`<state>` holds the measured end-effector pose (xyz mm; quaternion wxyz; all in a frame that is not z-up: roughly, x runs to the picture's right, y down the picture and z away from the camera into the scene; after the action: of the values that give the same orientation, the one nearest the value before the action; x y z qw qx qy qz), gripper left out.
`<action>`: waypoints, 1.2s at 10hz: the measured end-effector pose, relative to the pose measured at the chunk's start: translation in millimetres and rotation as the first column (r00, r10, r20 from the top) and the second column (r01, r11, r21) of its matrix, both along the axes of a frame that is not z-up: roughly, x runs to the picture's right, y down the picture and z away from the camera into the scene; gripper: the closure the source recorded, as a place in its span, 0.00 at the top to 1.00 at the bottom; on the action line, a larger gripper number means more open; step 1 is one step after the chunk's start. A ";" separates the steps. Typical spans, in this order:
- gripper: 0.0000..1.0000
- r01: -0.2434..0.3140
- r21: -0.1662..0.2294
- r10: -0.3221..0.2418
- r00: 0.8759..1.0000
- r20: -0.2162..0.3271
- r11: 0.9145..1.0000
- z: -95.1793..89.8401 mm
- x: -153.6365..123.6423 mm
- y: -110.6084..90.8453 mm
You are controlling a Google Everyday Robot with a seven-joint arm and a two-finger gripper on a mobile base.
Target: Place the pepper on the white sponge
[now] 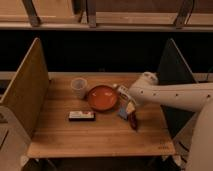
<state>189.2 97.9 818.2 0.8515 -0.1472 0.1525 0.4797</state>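
Gripper (128,102) hangs low over the right half of the table, just right of the orange plate and directly above the small bluish and yellowish piece; whether it is spread or pressed together I cannot tell, and it does not visibly hold anything.

Wooden table (60,140) fills the middle of the view, with a tall light wooden divider (27,87) standing along its left edge and a dark divider (175,75) along its right. White robot arm (175,95) reaches in from the right, bending at a rounded joint near the table's far right corner.

Orange plate (101,97) sits near the table's centre, and a pale cup (79,87) stands upright just beside it to the left. White sponge (81,115), flat and rectangular with a dark side, lies in front of the cup, apart from the plate.

Pepper (133,121), small, dark red and elongated, lies on the bare wood right of the plate, well apart from the sponge. Bluish and yellowish piece (124,111) rests just beside the pepper's far end.
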 end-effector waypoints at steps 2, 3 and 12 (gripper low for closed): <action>0.80 -0.005 -0.011 0.005 1.000 0.006 1.000 2.2 -6.4 2.5; 0.80 -0.023 -0.053 0.024 1.000 0.013 0.998 5.4 -13.2 16.2; 0.80 -0.076 -0.308 0.049 0.994 -0.095 0.948 7.3 -10.2 83.1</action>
<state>179.0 181.0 825.5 0.7946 -0.2636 0.2580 0.4822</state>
